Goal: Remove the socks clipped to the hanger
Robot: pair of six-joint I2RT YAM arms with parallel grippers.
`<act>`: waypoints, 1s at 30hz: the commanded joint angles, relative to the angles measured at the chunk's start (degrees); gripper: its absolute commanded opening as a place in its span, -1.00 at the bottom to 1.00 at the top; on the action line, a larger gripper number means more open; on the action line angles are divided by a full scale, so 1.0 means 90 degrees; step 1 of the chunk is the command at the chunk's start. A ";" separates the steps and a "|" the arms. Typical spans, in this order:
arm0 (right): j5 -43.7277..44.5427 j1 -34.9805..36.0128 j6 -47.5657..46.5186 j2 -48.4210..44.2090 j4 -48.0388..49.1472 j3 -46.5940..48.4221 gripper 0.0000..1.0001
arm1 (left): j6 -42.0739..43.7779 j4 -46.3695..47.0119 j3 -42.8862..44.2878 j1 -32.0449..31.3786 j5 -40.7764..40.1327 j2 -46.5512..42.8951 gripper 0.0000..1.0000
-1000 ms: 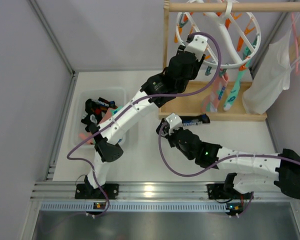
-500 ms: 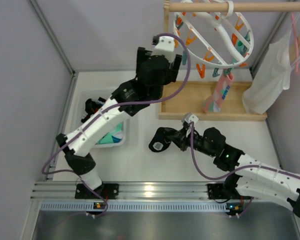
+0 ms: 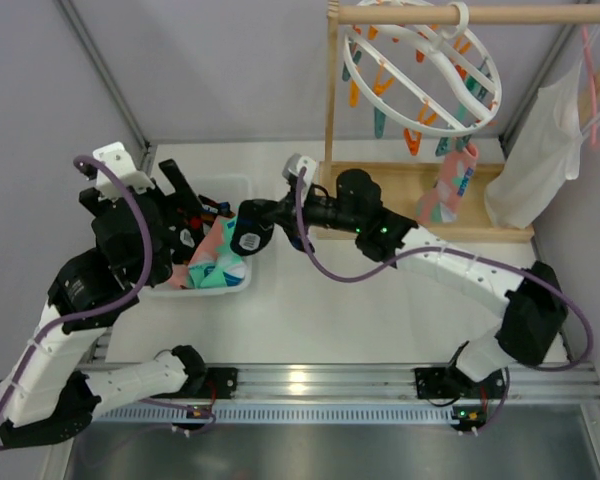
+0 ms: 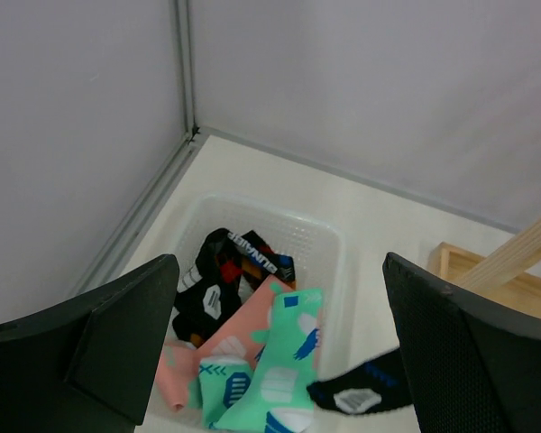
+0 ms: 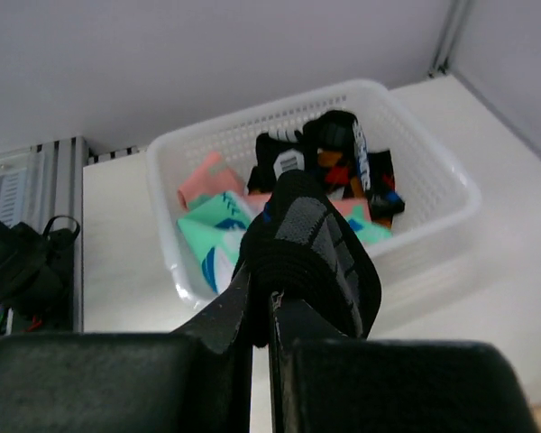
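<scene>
my left claw (image 4: 279,271) is spread wide, nothing between its fingers (image 4: 99,338), and it hangs above the white plastic basket (image 4: 279,215) in the table's far left corner. looking down through the gap: a mint green sock (image 4: 275,374) with white and blue patches lies on top, a salmon sock (image 4: 243,336) is tucked under it, and a black argyle sock (image 4: 218,275) with red and orange sits at the back of the basket.

my right claw (image 5: 269,307) is pressed together, pinching the black sock (image 5: 311,239) with its grey-blue patches, the cuff bunched up over my fingertips. from above, that arm is stretched out leftward across the table, and the black sock is at the basket's right-hand edge, just beside the rim. whether it touches the rim, i cannot tell.

over on the far right, the white round hanger (image 3: 430,55) is hooked on the wooden rail (image 3: 520,14), tilted, with orange and teal clips dangling under it. one pink-and-teal sock (image 3: 452,188) is clipped there, hanging down over the wooden tray (image 3: 380,210) at the stand's foot. neither of my claws is near it. right of that, a pink hanger (image 3: 592,60) carries a white garment (image 3: 535,150).
</scene>
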 commanded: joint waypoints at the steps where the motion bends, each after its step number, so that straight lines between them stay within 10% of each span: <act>1: -0.0644 -0.0050 -0.0701 0.1142 -0.0093 0.1635 -1.00 | -0.0557 -0.0878 -0.0409 0.0045 -0.0122 -0.0110 0.97; 10: -0.1924 0.0086 -0.0653 0.4973 -0.1539 0.6342 -1.00 | -0.0861 -0.1250 -0.0936 0.0085 -0.0239 -0.1058 0.97; 13: -0.1992 0.0282 -0.0498 0.5698 -0.1814 0.7068 -0.50 | -0.0929 -0.1367 -0.1063 0.0085 -0.0240 -0.1155 0.97; 14: -0.2001 0.0321 -0.0410 0.5747 -0.1640 0.6933 0.18 | -0.0958 -0.1396 -0.1093 0.0085 -0.0191 -0.1185 0.97; 17: -0.1943 0.0263 -0.0029 0.5485 -0.0958 0.6261 0.76 | -0.0978 -0.1426 -0.1239 0.0094 -0.0142 -0.1253 0.97; 30: 0.0287 -0.0411 0.0762 0.1380 -0.0907 0.2542 0.99 | -0.1525 -0.1348 -0.2333 0.0094 0.0414 -0.1537 0.97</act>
